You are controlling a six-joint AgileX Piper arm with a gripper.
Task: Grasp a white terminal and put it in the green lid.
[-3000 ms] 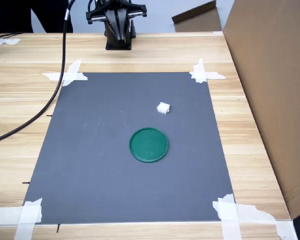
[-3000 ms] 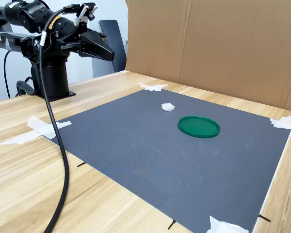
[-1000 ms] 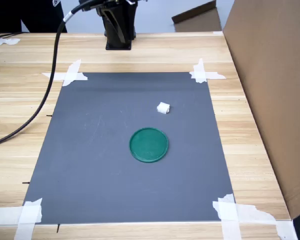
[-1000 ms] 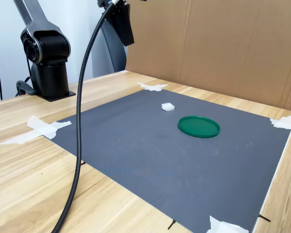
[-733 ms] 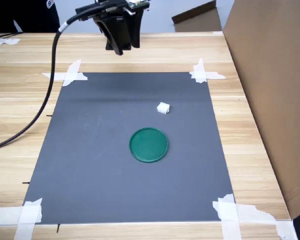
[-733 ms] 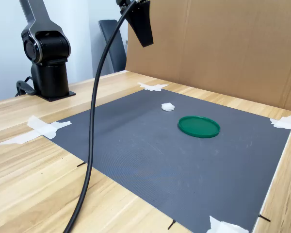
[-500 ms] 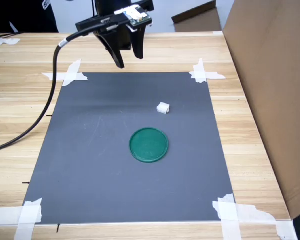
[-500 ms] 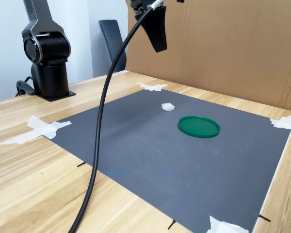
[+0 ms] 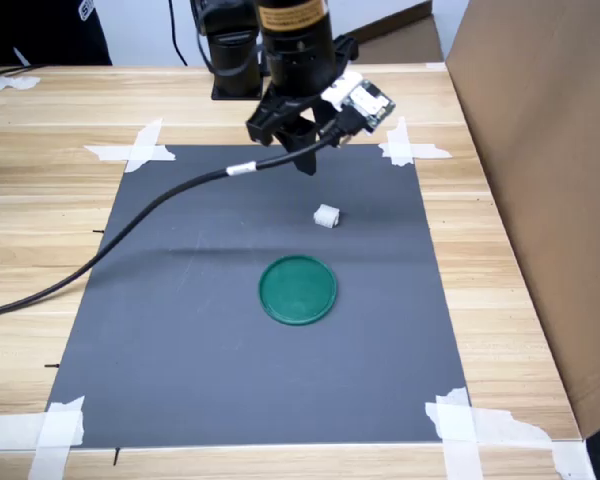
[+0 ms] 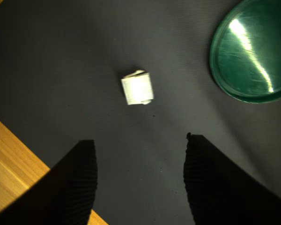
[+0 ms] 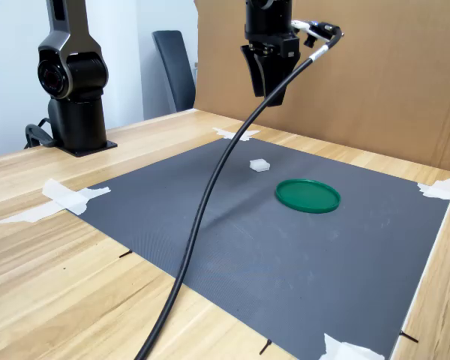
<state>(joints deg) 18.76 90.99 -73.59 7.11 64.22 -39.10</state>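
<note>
Gripper (image 9: 307, 152) hung above the mat (image 9: 180, 330), jaws apart and empty.

Only the wrist view gave us the 2 ribbed fingers (image 10: 68, 187) spread, with the terminal (image 10: 137, 88) lying slightly skewed on bare mat beyond the gap. In both exterior views we saw it just beside the lid (image 9: 298, 289), apart from it, open mat all round, the cardboard wall (image 9: 550, 150) on the first exterior view's right. We could not tell any long axis.

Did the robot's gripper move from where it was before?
Yes. In the first exterior view the gripper has swung out from the arm's base over the mat, toward the white terminal.
</note>
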